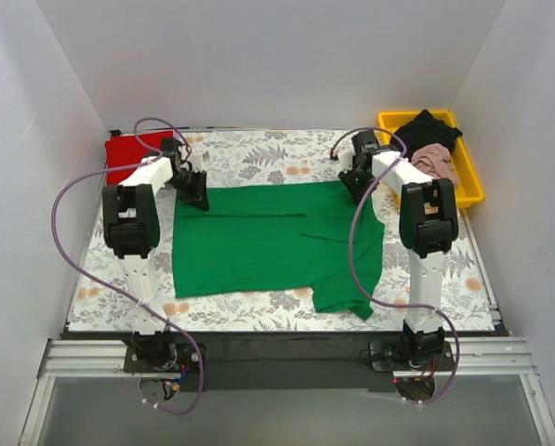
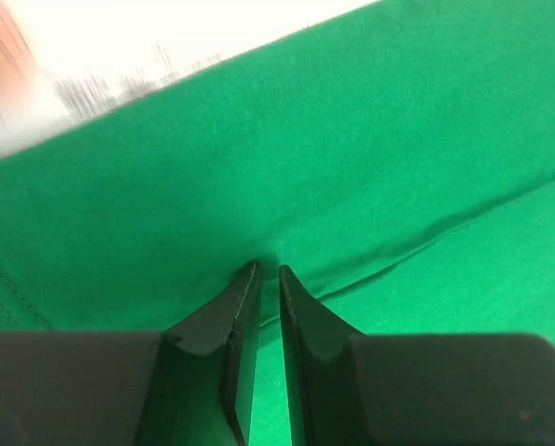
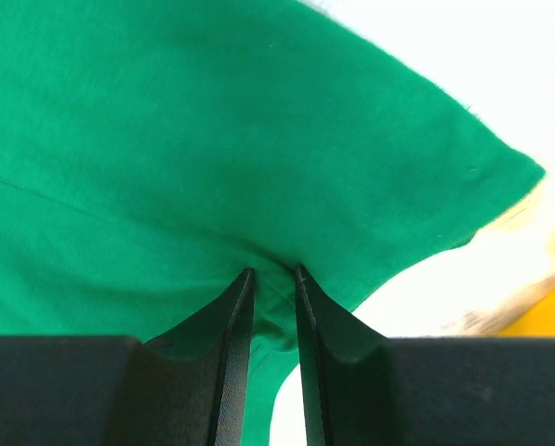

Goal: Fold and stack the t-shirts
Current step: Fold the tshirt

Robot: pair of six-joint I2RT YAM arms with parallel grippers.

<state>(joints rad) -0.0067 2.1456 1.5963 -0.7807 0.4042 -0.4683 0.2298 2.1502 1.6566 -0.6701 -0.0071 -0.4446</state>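
A bright green t-shirt (image 1: 258,246) lies spread on the floral cloth, one sleeve pointing toward the near right. My left gripper (image 1: 195,195) sits at its far left corner. In the left wrist view that gripper (image 2: 268,269) has its jaws drawn narrow on a ridge of green fabric (image 2: 351,167). At the far right corner my right gripper (image 1: 356,189) sits at the shirt's edge. The right wrist view shows this gripper (image 3: 272,271) with a bunch of green cloth (image 3: 212,139) between its fingers. A folded red t-shirt (image 1: 128,153) rests at the far left.
A yellow tray (image 1: 469,192) at the far right holds a black t-shirt (image 1: 428,130) and a dusty pink one (image 1: 437,163). The floral cloth (image 1: 258,149) covers the table. White walls close in the left, back and right sides.
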